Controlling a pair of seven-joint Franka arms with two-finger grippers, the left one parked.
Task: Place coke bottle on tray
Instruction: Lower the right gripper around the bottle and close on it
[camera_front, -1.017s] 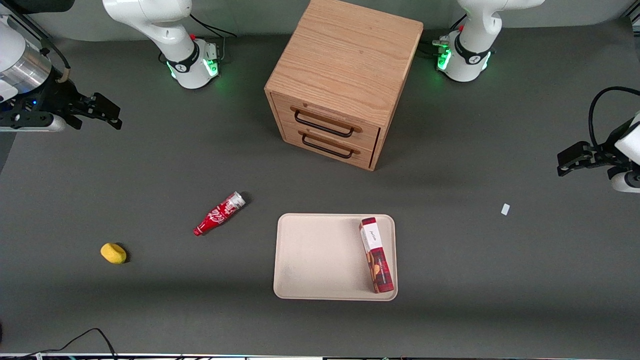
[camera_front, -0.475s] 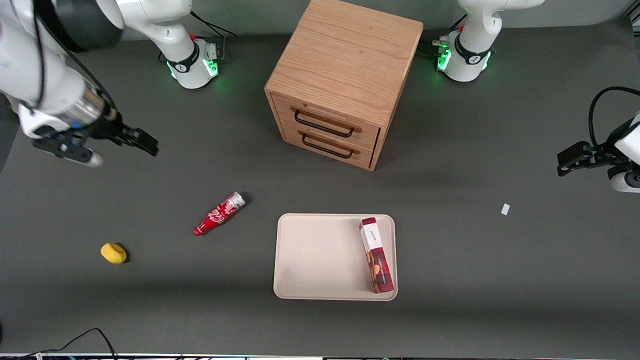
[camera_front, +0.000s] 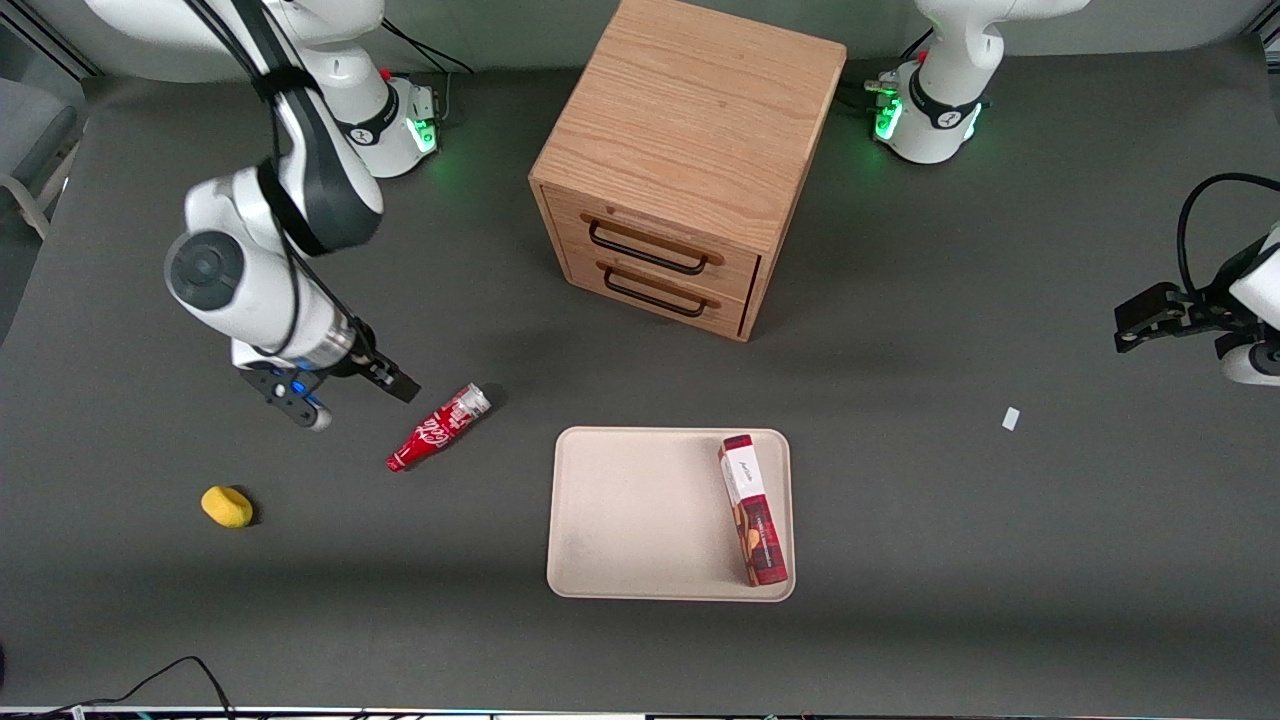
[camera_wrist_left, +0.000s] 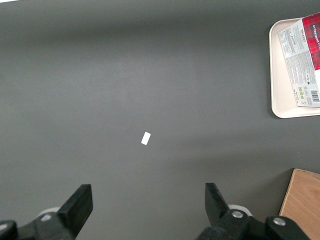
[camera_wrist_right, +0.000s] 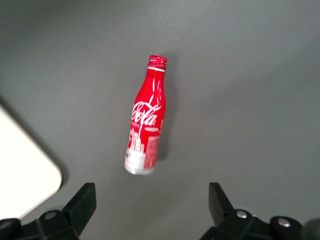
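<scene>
- Coke bottle (camera_front: 438, 427) lies on its side on the dark table (camera_front: 900, 520), off the tray (camera_front: 640, 520), well apart from it toward the working arm's end; red cap nearer the front camera, silver base pointing toward the drawer cabinet (camera_front: 690, 165).
- Tray holds a red-and-white box (camera_front: 753, 510) along its edge toward the parked arm's end.
- Yellow object (camera_front: 227, 506) rests farther from the tray than the bottle, toward the working arm's end.
- Gripper (camera_front: 385, 378) hovers well above the bottle, fingers (camera_wrist_right: 80, 205) spread wide, holding nothing.
- White scrap (camera_front: 1011, 419) lies toward the parked arm's end.
</scene>
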